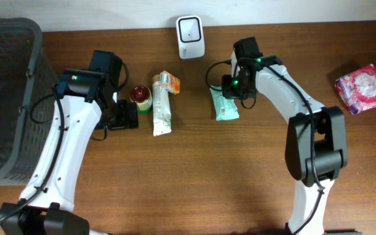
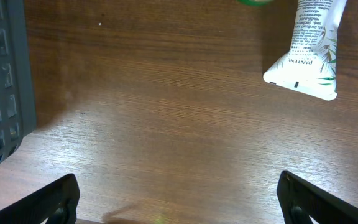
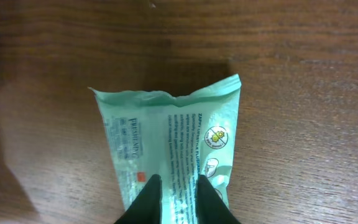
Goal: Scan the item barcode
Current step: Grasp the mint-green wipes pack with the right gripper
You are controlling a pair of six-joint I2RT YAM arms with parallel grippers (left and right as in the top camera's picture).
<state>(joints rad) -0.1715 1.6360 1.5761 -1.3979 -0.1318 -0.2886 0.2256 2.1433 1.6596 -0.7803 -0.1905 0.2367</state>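
A brown wooden table [image 1: 194,176] carries everything; at its left edge stands a dark mesh basket [image 1: 5,98], with its wall also in the left wrist view; near the middle lies a white tube [image 1: 161,108], flat, with its crimped end toward the front; a small jar with a red lid [image 1: 141,98] stands just beside its left; an orange box [image 1: 170,81] lies at the tube's far end; a pink package [image 1: 365,88] lies well apart at the right.

Brown wood-grain counter [image 1: 194,170], smooth, low sheen. Mint wipes pack [image 3: 166,130]: thin plastic film, crinkled, soft gloss. White tube [image 2: 309,56] left of the pack: smooth plastic, semi-gloss. Dark basket [image 1: 5,98]: matt plastic grid. White scanner [image 1: 190,36]: glossy plastic. Shiny printed-film pink packet [image 1: 365,88].
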